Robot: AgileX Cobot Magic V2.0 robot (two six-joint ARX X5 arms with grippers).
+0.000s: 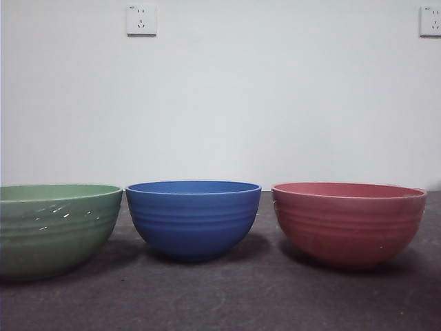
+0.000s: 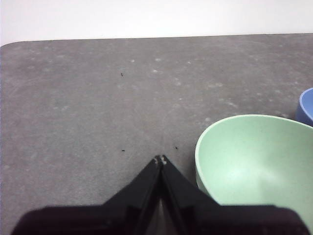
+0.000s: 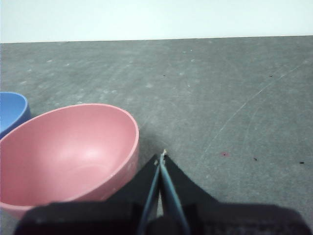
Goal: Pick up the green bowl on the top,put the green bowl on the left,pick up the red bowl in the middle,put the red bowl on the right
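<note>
The green bowl stands upright on the table at the left in the front view. It also shows in the left wrist view, empty, beside my left gripper, which is shut and holds nothing. The red bowl stands upright at the right in the front view. It also shows in the right wrist view, empty, beside my right gripper, which is shut and holds nothing. Neither gripper shows in the front view.
A blue ribbed bowl stands between the two bowls; its edge also shows in the left wrist view and the right wrist view. The grey table ends at a white wall with two sockets.
</note>
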